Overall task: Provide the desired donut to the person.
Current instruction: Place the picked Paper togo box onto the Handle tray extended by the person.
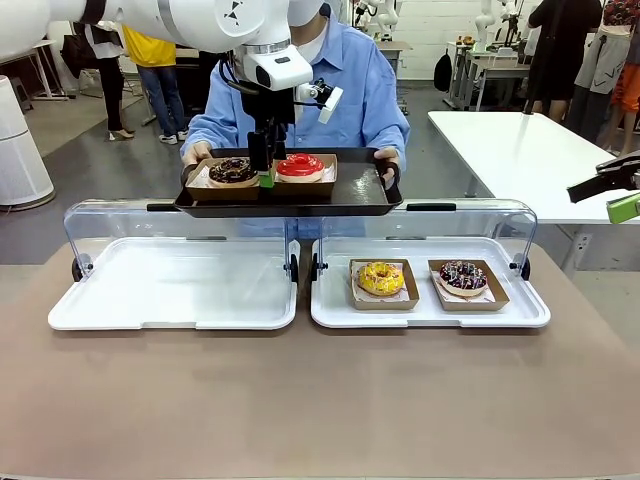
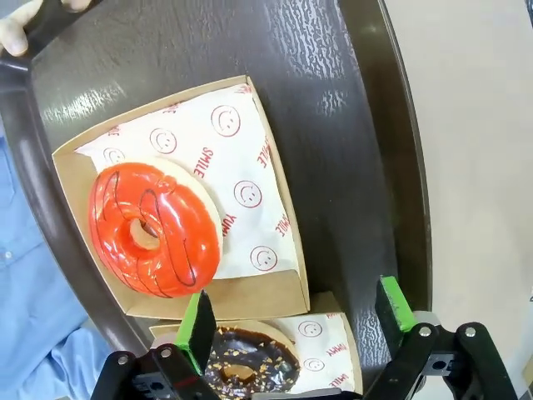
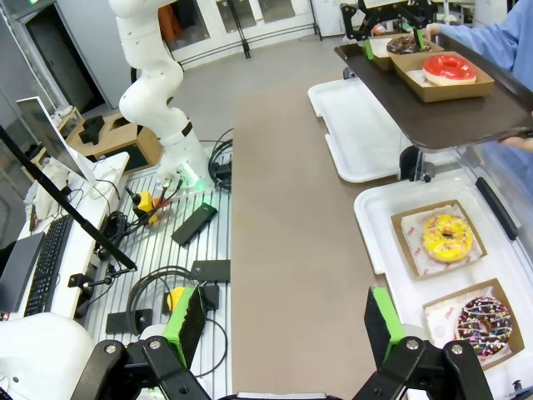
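Tabletop [image 1: 320, 400]: brown, bare along the near edge.
Right white plastic tray [image 1: 335, 312]: holds a yellow-iced donut [image 1: 381, 278] and a sprinkled chocolate donut [image 1: 463, 275], each in a cardboard box.
Right gripper [image 3: 283, 327]: jaws wide, holding nothing.
Dark rectangular serving tray [image 1: 360, 190]: far side, held by the person [image 1: 345, 85].
Red-glazed donut [image 2: 154, 229]: boxed on that tray, right of a chocolate nut donut [image 1: 232, 169].
Left gripper [image 2: 291, 321]: jaws spread wide above the boxes, gripping nothing.

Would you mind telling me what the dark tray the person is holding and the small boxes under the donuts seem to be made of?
The dark tray looks like moulded plastic: its surface is finely pebbled with a soft sheen. The small boxes, such as the one under the red donut, look like brown uncoated cardboard with matte folded walls, lined with thin white printed paper, probably greaseproof.
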Robot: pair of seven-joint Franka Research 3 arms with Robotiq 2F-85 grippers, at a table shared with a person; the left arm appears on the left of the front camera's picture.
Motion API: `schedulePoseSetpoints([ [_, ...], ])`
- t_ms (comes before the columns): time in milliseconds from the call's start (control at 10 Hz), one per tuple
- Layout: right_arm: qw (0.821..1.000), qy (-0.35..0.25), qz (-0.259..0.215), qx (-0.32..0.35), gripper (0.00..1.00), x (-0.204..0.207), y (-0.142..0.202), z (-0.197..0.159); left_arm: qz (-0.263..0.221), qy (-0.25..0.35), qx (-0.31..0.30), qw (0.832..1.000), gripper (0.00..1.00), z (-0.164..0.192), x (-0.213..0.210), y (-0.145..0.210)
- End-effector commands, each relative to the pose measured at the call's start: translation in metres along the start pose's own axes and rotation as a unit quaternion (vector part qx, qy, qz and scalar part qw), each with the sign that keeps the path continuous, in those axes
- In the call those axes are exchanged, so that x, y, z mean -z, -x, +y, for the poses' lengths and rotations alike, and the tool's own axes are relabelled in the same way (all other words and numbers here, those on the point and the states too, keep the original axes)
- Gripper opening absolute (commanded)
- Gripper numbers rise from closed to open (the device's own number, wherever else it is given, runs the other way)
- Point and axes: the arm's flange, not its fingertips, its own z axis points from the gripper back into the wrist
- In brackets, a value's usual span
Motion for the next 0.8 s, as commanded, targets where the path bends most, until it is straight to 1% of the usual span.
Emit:
schedulePoseSetpoints([
  [0,1.0,-0.003,-0.005,-0.008,1.0,0.0,0.001,0.0,-0.001,0.016,0.009,1.0,1.0,-0.004,-0.01,-0.003],
  [100,1.0,-0.003,-0.005,-0.008,1.0,0.0,0.001,0.0,0.024,0.038,0.024,0.999,1.0,-0.015,-0.017,0.003],
  [200,1.0,-0.003,-0.005,-0.008,1.0,0.0,0.001,0.0,0.026,0.052,0.034,0.998,1.0,-0.033,-0.029,0.022],
  [300,1.0,-0.003,-0.005,-0.008,1.0,0.0,0.001,0.0,0.041,0.05,0.05,0.997,1.0,-0.052,-0.043,0.043],
  [400,1.0,-0.003,-0.005,-0.008,1.0,0.0,0.001,0.0,0.043,0.04,0.062,0.996,1.0,-0.079,-0.06,0.07],
  [600,1.0,-0.003,-0.005,-0.008,1.0,0.0,0.001,0.0,0.033,0.034,0.064,0.997,1.0,-0.113,-0.084,0.12],
  [700,1.0,-0.003,-0.005,-0.008,1.0,0.0,0.001,0.0,0.031,0.027,0.058,0.997,1.0,-0.13,-0.087,0.142],
])
